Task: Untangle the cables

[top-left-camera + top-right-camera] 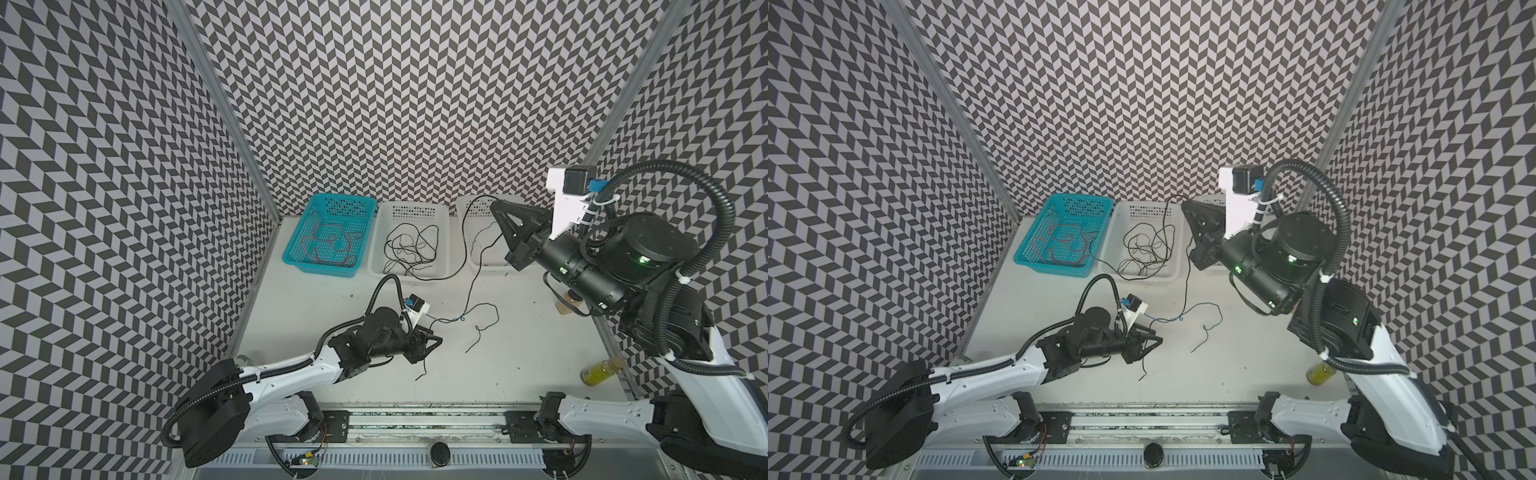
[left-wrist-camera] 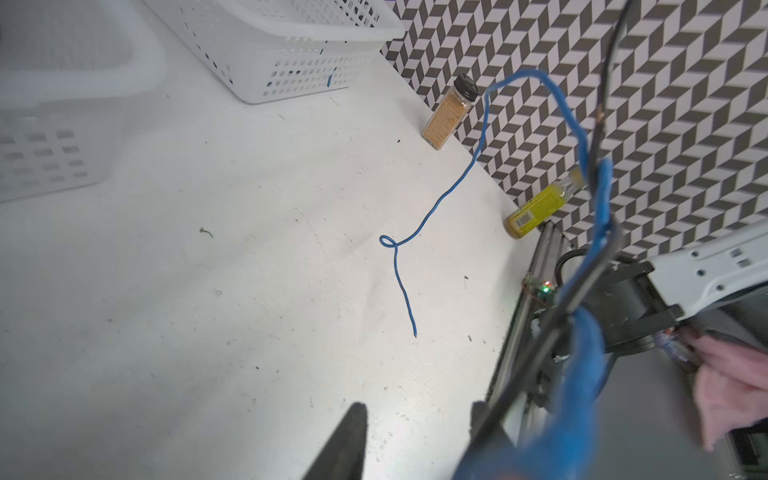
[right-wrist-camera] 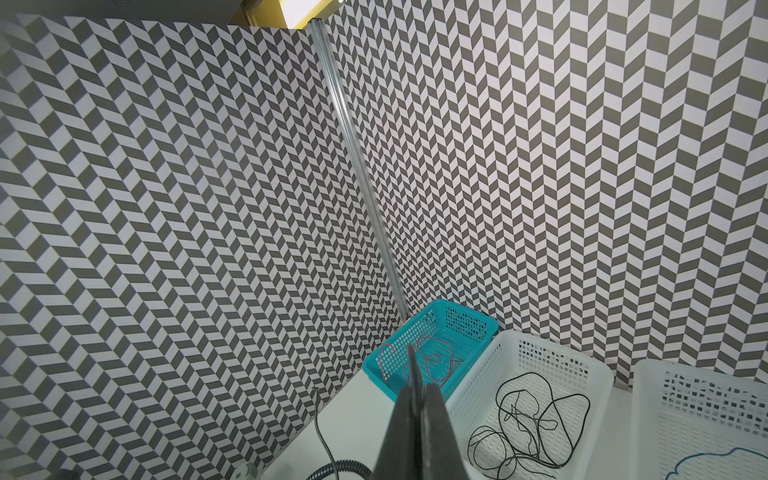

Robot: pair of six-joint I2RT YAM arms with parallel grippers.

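Found the right gripper (image 1: 494, 204) raised at the far end of the scuffed white table (image 1: 540, 353), clenched on a thin black cable (image 1: 469, 282) dropping to it. Found the left gripper (image 1: 432, 343) low over the table, jaws partly apart. Saw in its wrist view a blue cable (image 2: 420, 225) and the black one running along one finger (image 2: 482, 428); could not confirm a grip. Noted in the right wrist view another blue cable (image 3: 731, 449) inside a slotted white basket (image 3: 648, 415). Logged red cables (image 1: 332, 239) coiled in the teal basket (image 1: 299, 232).
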